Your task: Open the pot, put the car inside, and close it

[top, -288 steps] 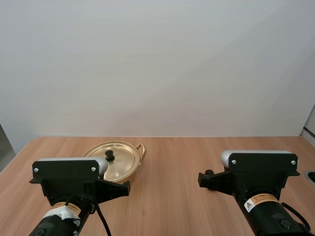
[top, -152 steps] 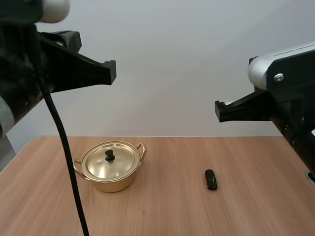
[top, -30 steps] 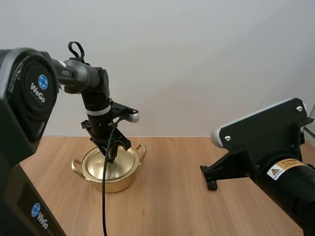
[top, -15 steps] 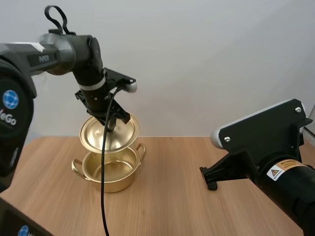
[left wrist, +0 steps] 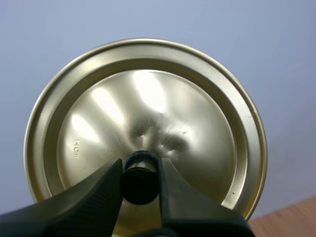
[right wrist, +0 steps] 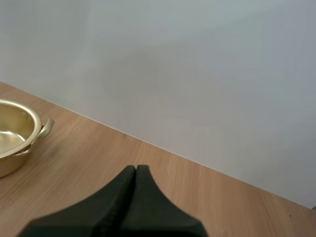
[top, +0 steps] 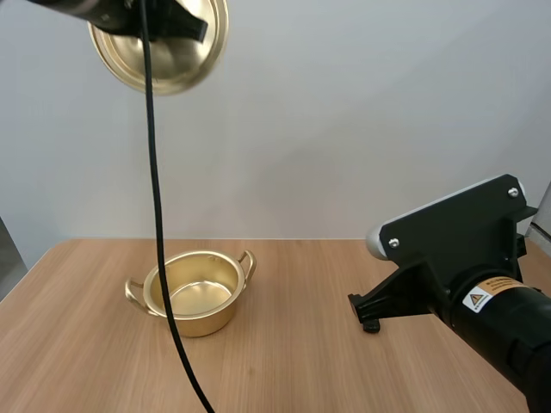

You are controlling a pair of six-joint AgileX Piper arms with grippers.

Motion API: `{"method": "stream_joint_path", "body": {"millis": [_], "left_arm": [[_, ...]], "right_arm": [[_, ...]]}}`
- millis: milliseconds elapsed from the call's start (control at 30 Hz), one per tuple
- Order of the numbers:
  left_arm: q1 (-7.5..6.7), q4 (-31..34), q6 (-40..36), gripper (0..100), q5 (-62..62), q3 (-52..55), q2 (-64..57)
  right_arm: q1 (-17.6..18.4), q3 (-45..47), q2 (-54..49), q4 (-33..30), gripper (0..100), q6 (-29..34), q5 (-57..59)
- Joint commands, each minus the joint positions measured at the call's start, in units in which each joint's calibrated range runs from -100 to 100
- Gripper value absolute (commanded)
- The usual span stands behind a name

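The gold pot [top: 191, 291] stands open on the wooden table [top: 284, 370], left of centre, with nothing inside. Its gold lid [top: 159, 43] hangs high above it. My left gripper [left wrist: 140, 174] is shut on the lid's black knob [left wrist: 140, 168], and the lid [left wrist: 148, 108] is tilted with its top face toward the wrist camera. My right gripper [right wrist: 135, 172] hovers over the table's right half, its fingers closed together on nothing, with the pot [right wrist: 12, 138] off to one side. A dark bit of the car [top: 372, 326] peeks out under my right arm [top: 465, 275].
Bare wood lies between the pot and my right arm. The table's far edge [top: 344, 240] meets a plain white wall.
My left gripper has carried the lid from just above the pot up to the top of the high view. The pot has stayed put, and my right arm has moved a little.
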Motion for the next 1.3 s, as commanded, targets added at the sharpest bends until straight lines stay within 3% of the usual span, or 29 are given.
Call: {"method": "stream_joint_path", "body": {"millis": [0,167,400,733,900,1067,1100,1133,1200,1267], "left_arm": [[0.31,-0.5,-1.8,0,-24.0,-2.5,-11.8],[0.31,-0.9,-6.5,0,-24.8,-5.5,-15.0],[0.31,-1.0,-6.5,0,-24.9,-12.5,-14.3],[0.31,-1.0,-6.2,0,-24.3,-22.3,-11.4],[0.31,-1.0,-5.8,0,-24.3,-24.9,-10.6],[0.31,-1.0,-4.7,0,-24.3,-25.2,-9.9],[0.31,-1.0,-4.6,0,-24.3,-25.2,-9.6],[0.31,-1.0,-4.6,0,-24.3,-25.2,-9.3],[0.31,-1.0,-4.6,0,-24.3,-25.2,-9.1],[0.31,-1.0,-4.6,0,-23.9,-25.2,-8.8]], "right_arm": [[-0.3,0.0,0.4,-0.5,0,0.0,-0.3],[-1.1,-0.1,5.2,-0.6,0,0.0,-6.3],[-3.1,-8.0,23.1,1.4,0,0.0,-7.3],[-3.1,-30.1,55.2,1.0,0,0.0,17.1],[-3.1,-34.5,66.2,-4.3,0,0.0,21.7],[-3.1,-35.0,72.7,-5.0,0,0.0,21.7],[-3.1,-35.0,73.5,-5.0,7,0.0,21.7],[-3.1,-35.0,74.2,-5.0,20,0.0,21.6],[-3.1,-35.0,75.1,-5.0,53,0.8,21.1],[-3.1,-35.0,75.4,-5.0,96,2.3,20.9]]}}
